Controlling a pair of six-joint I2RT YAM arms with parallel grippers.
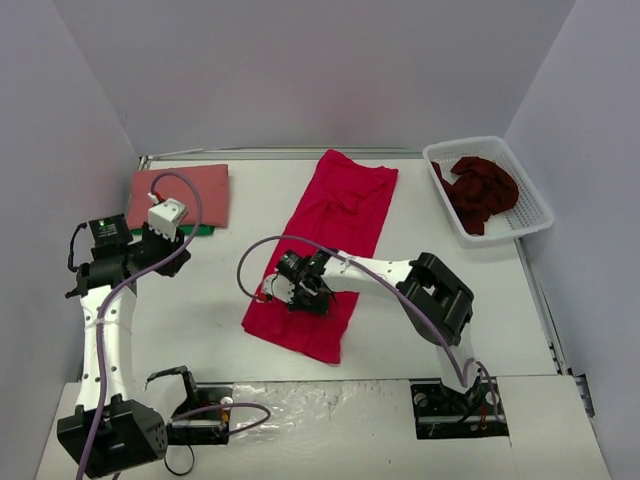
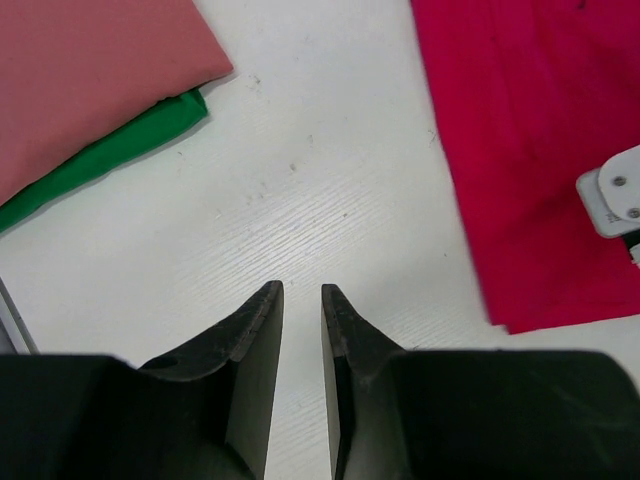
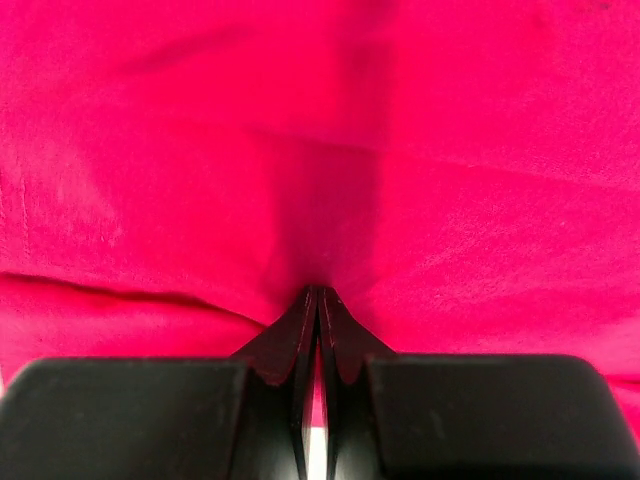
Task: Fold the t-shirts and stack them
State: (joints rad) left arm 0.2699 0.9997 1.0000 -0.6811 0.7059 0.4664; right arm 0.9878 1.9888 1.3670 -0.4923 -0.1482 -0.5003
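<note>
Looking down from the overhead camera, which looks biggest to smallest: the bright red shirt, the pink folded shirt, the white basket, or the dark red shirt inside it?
1. the bright red shirt, spread out
2. the white basket
3. the pink folded shirt
4. the dark red shirt

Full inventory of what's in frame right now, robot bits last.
crimson t-shirt: one, bright crimson, table centre, laid out as a long strip
salmon t-shirt: one, dull salmon, folded, far-left corner
green cloth: one, green, edge showing under the salmon t-shirt
maroon t-shirt: one, dark maroon, crumpled in the basket
basket: one, white lattice, far-right corner
table: one, white
left end effector: one, black, narrowly open, empty, over bare table
right end effector: one, black, closed on the crimson t-shirt, cloth puckering at its tips
</note>
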